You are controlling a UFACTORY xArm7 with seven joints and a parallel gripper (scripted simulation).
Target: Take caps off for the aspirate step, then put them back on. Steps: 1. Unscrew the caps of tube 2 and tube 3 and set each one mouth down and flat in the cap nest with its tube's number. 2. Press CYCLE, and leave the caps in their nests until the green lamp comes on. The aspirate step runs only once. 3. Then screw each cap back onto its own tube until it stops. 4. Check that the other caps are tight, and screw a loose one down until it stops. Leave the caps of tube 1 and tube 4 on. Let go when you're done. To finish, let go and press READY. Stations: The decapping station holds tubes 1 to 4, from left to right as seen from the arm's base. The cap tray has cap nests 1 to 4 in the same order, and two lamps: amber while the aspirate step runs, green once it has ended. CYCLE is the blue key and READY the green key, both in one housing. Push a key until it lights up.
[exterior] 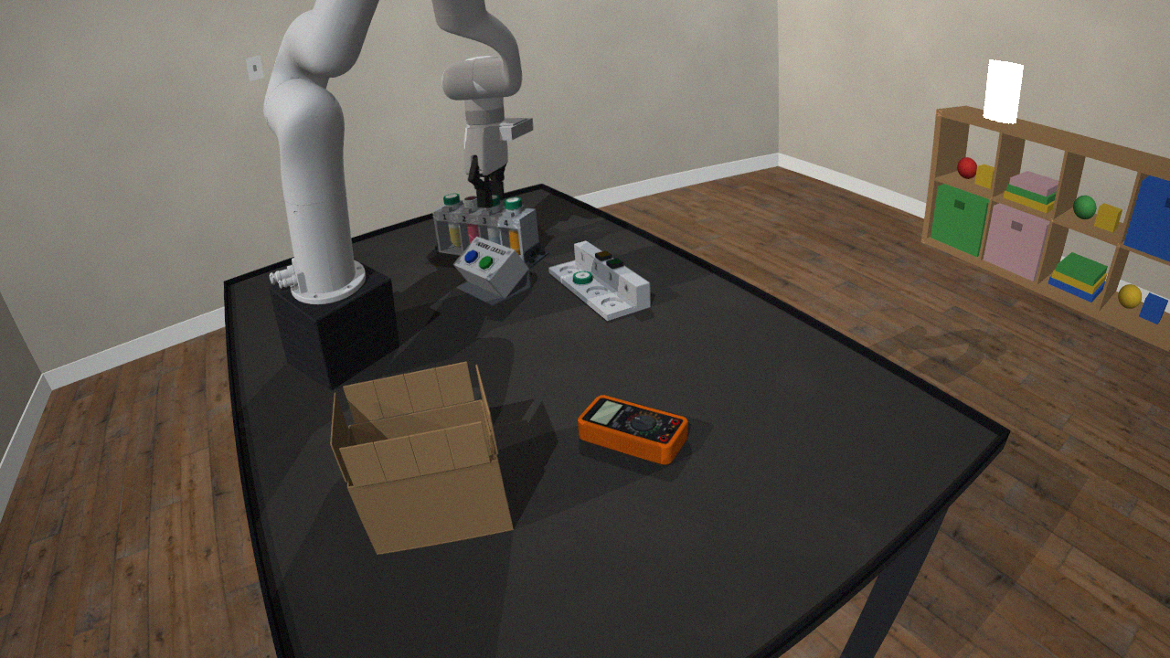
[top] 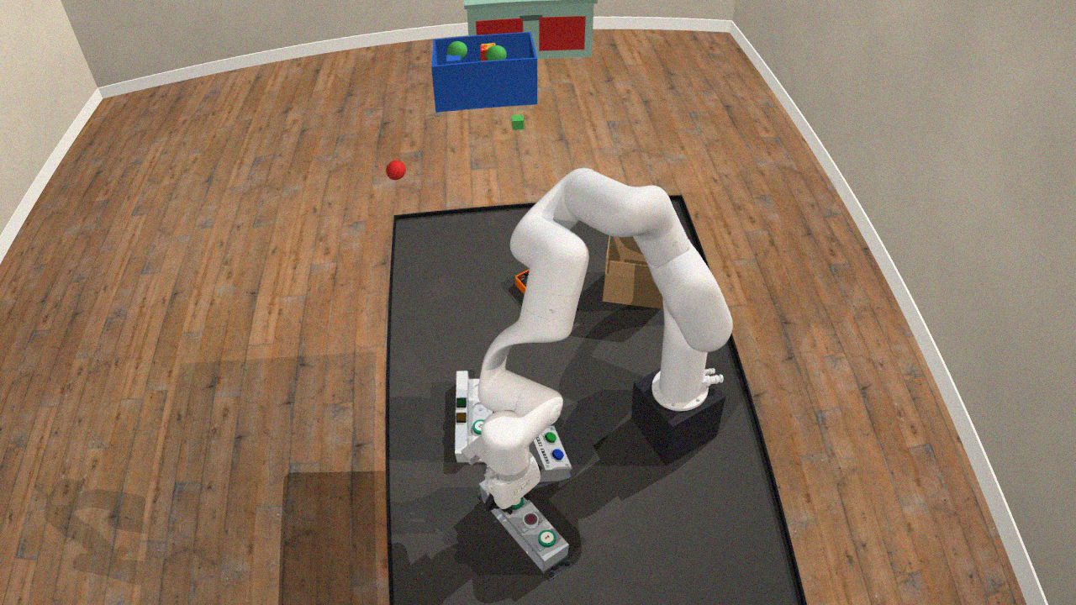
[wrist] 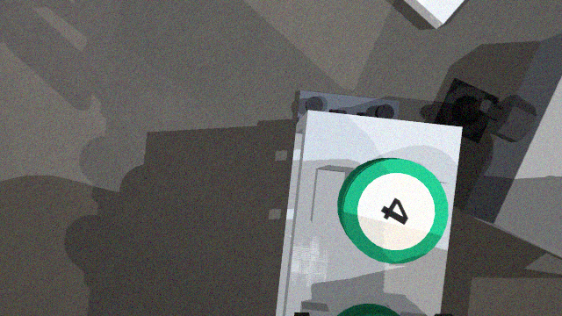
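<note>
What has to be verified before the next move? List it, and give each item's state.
1. Tool down at tube 3, between cap 1 and cap 4: ok.
2. Grip on cap 3: not ok. The fingers are open and hold nothing.
3. Cap 3 on its tube: ok; only its edge shows in the wrist view.
4. Cap 4 seated on tube 4: ok; tightness cannot tell.
5. Tube 2 uncapped, with one green cap flat in the cap tray: ok; nest number cannot tell.
6. Lamps dark: ok.
</note>
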